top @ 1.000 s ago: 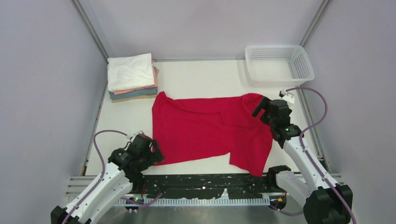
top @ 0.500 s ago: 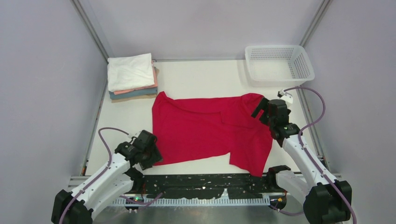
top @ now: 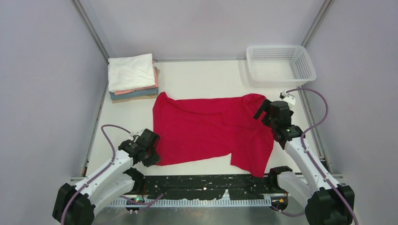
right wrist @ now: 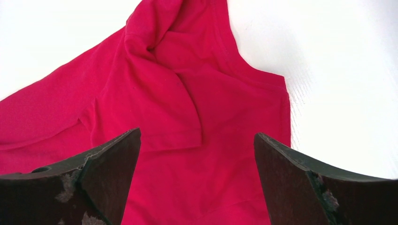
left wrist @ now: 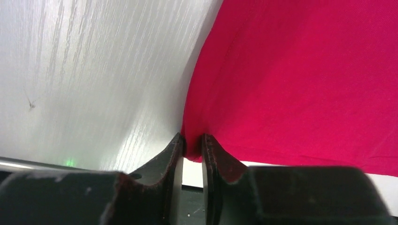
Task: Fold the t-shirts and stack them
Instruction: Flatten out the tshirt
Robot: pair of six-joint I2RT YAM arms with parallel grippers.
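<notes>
A bright red t-shirt [top: 206,129] lies spread across the middle of the white table, with one sleeve folded over at the right. My left gripper [top: 152,154] sits at its near left corner. In the left wrist view that gripper [left wrist: 192,143] has its jaws pinched on the corner of the red cloth [left wrist: 291,79]. My right gripper [top: 263,112] hovers over the shirt's far right part, at the sleeve. Seen from the right wrist, it [right wrist: 197,134] stands wide open above the red cloth [right wrist: 187,93], holding nothing. A stack of folded t-shirts [top: 133,77], white on top, lies at the far left.
A white mesh basket [top: 280,63] stands at the far right corner. Grey walls close in the table on the left, right and back. A black rail [top: 206,185] runs along the near edge between the arm bases.
My left gripper has come down slightly at the shirt's near left corner, and its jaws have closed from wide open onto the cloth. The right arm has barely moved.
</notes>
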